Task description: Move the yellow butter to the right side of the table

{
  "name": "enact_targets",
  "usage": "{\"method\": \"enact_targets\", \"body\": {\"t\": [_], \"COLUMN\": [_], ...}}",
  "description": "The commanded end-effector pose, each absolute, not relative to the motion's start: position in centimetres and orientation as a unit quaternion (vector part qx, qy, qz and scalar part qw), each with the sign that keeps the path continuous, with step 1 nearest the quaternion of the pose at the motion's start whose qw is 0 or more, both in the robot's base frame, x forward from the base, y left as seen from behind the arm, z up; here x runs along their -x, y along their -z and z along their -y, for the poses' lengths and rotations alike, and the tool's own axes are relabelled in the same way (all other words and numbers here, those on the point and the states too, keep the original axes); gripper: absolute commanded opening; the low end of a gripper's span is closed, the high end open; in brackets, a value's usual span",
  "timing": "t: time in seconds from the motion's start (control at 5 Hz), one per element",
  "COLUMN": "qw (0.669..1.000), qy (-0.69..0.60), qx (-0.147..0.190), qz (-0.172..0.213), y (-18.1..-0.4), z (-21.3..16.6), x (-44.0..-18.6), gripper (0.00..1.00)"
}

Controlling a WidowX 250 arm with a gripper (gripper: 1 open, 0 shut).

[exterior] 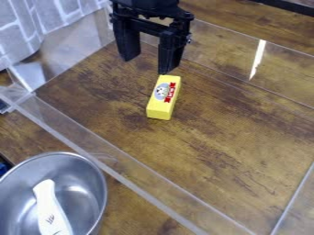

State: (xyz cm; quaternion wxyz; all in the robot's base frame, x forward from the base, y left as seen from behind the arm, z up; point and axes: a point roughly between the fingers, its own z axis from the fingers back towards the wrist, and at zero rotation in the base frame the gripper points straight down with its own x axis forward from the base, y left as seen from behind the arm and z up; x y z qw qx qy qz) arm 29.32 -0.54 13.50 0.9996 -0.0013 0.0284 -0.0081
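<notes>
The black gripper was seen at the upper middle of the frame, its fingers spread apart and nothing grasped between them. The yellow butter was positioned just below it, near the centre of the frame, resting on the brown wooden table. A metal bowl, in which a white object was held, was placed at the lower left.

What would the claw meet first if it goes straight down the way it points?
Probably the far end of the yellow butter, though depth is unclear; the open claw could reach bare table instead.
</notes>
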Motion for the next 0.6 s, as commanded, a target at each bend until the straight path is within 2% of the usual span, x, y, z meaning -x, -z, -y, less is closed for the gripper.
{"method": "enact_targets", "body": {"t": [0.0, 0.2, 0.4], "qw": [0.999, 0.999, 0.999], "qy": [0.007, 0.008, 0.008], "qx": [-0.001, 0.0, -0.001], "qz": [-0.04, -0.042, -0.041], "y": [-10.9, -7.8, -6.1], "z": [-0.1, -0.6, -1.4], "x": [-31.1, -32.7, -33.9], "gripper": [1.0, 1.0, 1.0]}}
